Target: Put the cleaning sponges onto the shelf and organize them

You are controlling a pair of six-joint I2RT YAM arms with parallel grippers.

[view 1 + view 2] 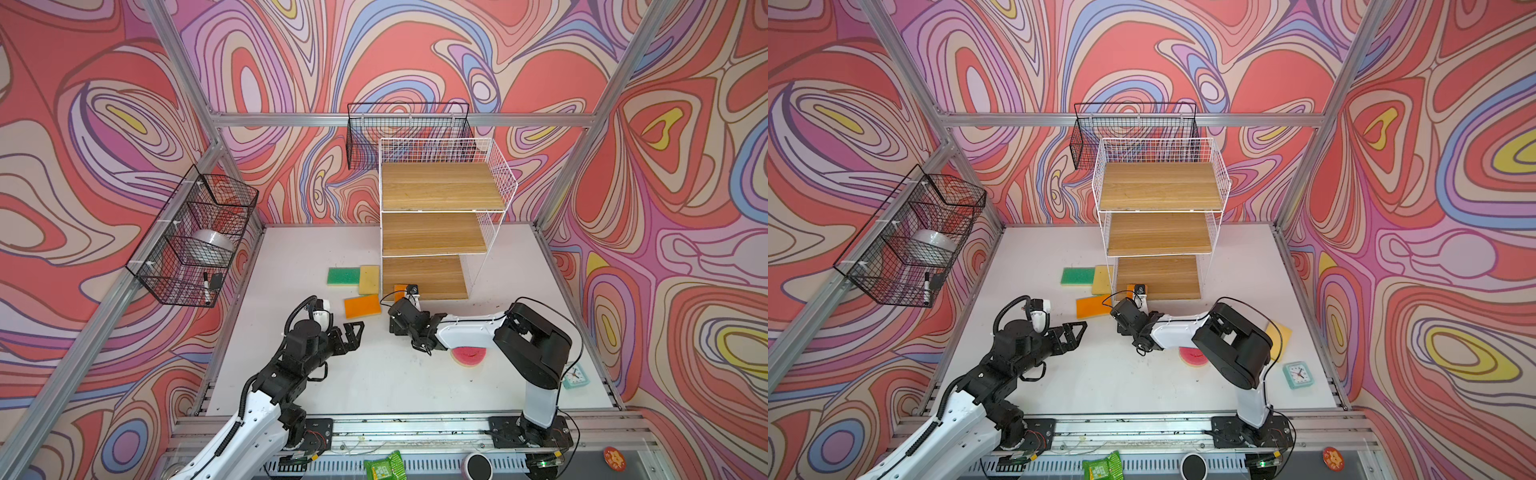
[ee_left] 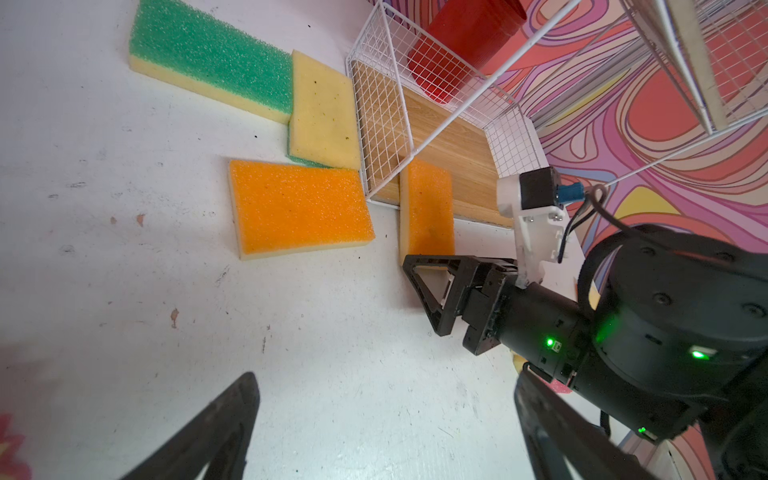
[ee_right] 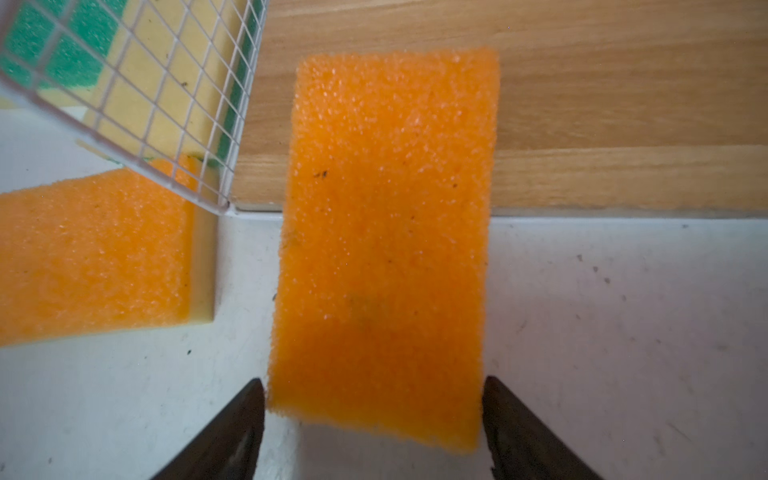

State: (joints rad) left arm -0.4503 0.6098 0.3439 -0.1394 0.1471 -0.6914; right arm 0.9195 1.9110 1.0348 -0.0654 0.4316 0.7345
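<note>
One orange sponge (image 3: 382, 249) lies scouring face up across the front edge of the shelf (image 1: 432, 232), its far half on the bottom board (image 3: 582, 104) and its near half out over the white table (image 1: 374, 382). The right gripper (image 3: 372, 380) straddles that near end, a finger close against each long side. Whether the fingers are pressing the foam I cannot tell.

A second orange sponge (image 1: 362, 306) lies flat just off the shelf's front left corner. Behind it, a yellow-faced sponge (image 1: 369, 279) sits just beside the shelf's left wire wall, touching the end of a green sponge (image 1: 343, 276). A pink round sponge (image 1: 469, 356) lies well in front of the shelf, partly hidden under the right arm. The left gripper (image 1: 358, 336) hangs farther out from the shelf's front left, its jaws spread wide and empty.
</note>
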